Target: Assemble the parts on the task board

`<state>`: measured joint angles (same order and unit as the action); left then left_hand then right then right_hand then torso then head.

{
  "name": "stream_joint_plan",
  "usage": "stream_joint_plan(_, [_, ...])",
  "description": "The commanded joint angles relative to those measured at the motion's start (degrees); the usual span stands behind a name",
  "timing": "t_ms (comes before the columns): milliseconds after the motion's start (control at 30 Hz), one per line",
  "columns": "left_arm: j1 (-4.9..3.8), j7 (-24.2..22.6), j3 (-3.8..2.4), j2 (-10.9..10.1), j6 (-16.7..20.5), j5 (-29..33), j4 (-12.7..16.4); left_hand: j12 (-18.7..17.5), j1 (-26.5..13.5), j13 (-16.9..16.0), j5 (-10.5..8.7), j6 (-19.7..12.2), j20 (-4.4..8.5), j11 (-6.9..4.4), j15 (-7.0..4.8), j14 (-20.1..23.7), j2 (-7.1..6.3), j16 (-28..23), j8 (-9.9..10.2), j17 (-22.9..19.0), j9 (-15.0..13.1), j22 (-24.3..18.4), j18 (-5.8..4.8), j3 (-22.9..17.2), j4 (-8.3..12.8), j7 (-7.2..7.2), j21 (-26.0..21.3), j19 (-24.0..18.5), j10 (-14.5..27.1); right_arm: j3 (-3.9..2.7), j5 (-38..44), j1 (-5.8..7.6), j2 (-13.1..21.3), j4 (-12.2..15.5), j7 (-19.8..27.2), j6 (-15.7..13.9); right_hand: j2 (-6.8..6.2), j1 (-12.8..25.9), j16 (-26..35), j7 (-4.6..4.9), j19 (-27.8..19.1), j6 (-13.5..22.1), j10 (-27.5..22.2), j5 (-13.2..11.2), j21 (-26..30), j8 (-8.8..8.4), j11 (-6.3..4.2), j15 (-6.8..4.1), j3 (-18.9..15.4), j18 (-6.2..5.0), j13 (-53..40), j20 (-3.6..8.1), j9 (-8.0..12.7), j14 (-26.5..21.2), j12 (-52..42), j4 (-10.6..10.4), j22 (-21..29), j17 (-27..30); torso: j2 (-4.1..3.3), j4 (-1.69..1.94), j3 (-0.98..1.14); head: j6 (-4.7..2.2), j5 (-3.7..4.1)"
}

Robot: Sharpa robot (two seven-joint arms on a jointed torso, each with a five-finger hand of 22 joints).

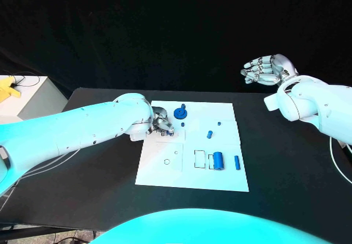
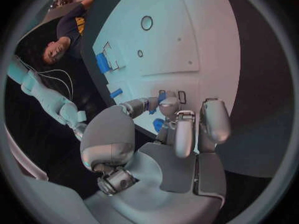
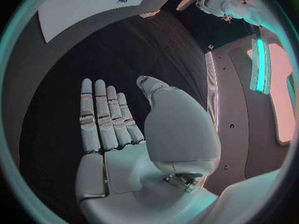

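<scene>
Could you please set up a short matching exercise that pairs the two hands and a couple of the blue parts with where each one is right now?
Things:
1. left hand
2. right hand
3. blue gear
4. large blue cylinder

Places:
A. raised beyond the table's far right, holding nothing
B. near part of the task board, beside a rectangular outline
C. over the board's left edge, fingers on a small blue part
D. far part of the board

Pairs: 1-C, 2-A, 3-D, 4-B
</scene>
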<state>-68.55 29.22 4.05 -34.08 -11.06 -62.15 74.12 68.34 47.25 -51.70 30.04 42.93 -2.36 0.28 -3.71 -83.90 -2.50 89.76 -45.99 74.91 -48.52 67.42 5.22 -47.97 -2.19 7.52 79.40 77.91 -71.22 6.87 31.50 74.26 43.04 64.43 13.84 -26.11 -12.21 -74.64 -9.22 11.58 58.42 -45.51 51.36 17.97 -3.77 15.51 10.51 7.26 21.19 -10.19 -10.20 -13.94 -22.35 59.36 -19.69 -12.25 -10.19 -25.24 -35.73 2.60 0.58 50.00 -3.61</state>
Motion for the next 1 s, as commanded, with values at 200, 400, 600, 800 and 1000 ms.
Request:
stream_joint_plan(200, [0.19,-0.2,0.07,0.3,0.7,-0.4,-0.1,0.3,0.1,0.0,0.21,4.7,0.14,-1.30,-0.44,-6.1,0.41,0.2,-0.3,15.1,-0.1,0.1,-0.58,-8.6,8.9,-4.29,0.4,0.5,-1.8,-0.02,-0.1,-0.06,0.0,-0.1,0.9,0.4,-0.04,0.4,0.3,2.55,-0.4,0.3,0.3,0.2,0.1,-0.25,0.03,0.36,-0.1,-0.34,0.1,0.11,0.1,-0.1,0.2,0.2,0.1,0.1,-0.06,0.03,-0.04,0.00,0.00])
stream_joint_plan(400, [0.19,-0.2,0.06,0.4,0.5,-0.2,0.0,0.3,0.1,0.0,0.21,4.7,0.14,-1.30,-0.44,-6.1,0.41,0.2,-0.3,15.1,-0.1,0.1,-0.58,-8.6,8.9,-4.29,0.4,0.5,-1.8,-0.02,-0.1,-0.12,-0.1,-0.1,0.9,0.5,-0.02,0.4,0.3,2.55,-0.4,0.3,0.3,0.3,0.1,-0.24,0.02,0.36,-0.1,-0.35,0.2,0.11,0.1,0.0,0.2,0.3,0.2,0.1,-0.01,0.08,0.01,0.00,-0.07])
stream_joint_plan(600, [0.18,-0.2,0.06,0.6,0.1,0.0,0.0,0.3,0.0,0.0,0.22,4.7,0.14,-1.31,-0.45,-6.1,0.43,0.2,-0.4,15.1,-0.1,0.2,-0.59,-8.6,8.9,-4.31,0.4,0.5,-1.9,-0.02,-0.1,-0.18,-0.2,-0.2,0.8,0.6,-0.02,0.4,0.3,2.55,-0.4,0.3,0.3,0.3,0.1,-0.24,0.02,0.36,-0.1,-0.35,0.2,0.11,0.1,0.0,0.2,0.3,0.2,0.1,0.01,0.04,-0.02,0.00,0.05])
stream_joint_plan(800, [0.18,-0.2,0.06,0.7,0.3,0.1,0.0,0.3,0.0,-0.1,0.23,4.7,0.15,-1.33,-0.46,-6.1,0.45,0.2,-0.4,15.1,-0.1,0.3,-0.62,-8.6,8.9,-4.34,0.5,0.6,-1.9,-0.02,-0.1,-0.21,-0.2,-0.2,0.8,0.8,-0.01,0.4,0.3,2.55,-0.4,0.3,0.3,0.3,0.1,-0.23,0.02,0.36,-0.1,-0.35,0.3,0.11,0.1,0.0,0.2,0.3,0.3,0.2,0.02,0.03,0.02,0.00,0.04])
stream_joint_plan(1000, [0.18,-0.3,0.05,0.7,0.2,0.2,0.1,0.4,0.0,-0.2,0.23,4.7,0.15,-1.34,-0.47,-6.1,0.46,0.2,-0.4,15.1,-0.1,0.3,-0.61,-8.6,8.9,-4.34,0.5,0.6,-2.0,-0.02,-0.1,-0.23,-0.2,-0.3,0.8,0.9,0.00,0.4,0.4,2.55,-0.4,0.3,0.3,0.3,0.1,-0.23,0.02,0.36,-0.1,-0.35,0.3,0.11,0.1,0.0,0.2,0.3,0.3,0.2,-0.01,0.04,0.01,0.00,0.08])
